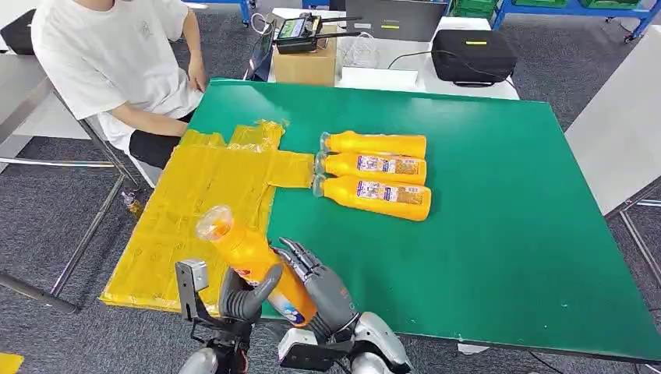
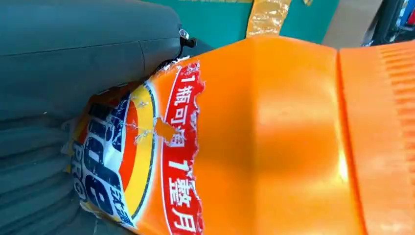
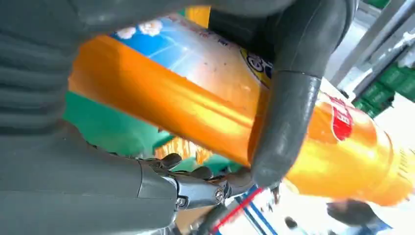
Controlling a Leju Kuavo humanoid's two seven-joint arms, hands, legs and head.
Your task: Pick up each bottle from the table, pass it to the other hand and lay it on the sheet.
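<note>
The held bottle has its base clear of the fingers; the person at eleven o'clock is cut off.

Four orange bottles, one yellow sheet, two robot hands.

Three bottles lying in a row on one green table; a fourth bottle between the fingers of both hands, left and right. One yellow sheet, beyond the fingertips, possibly folded plastic. One seated person.

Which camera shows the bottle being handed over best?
The head view: most of the held bottle shows between the left hand and right hand, above the sheet. The left wrist view shows its torn label close up; the right wrist view shows its body under a thumb.
</note>
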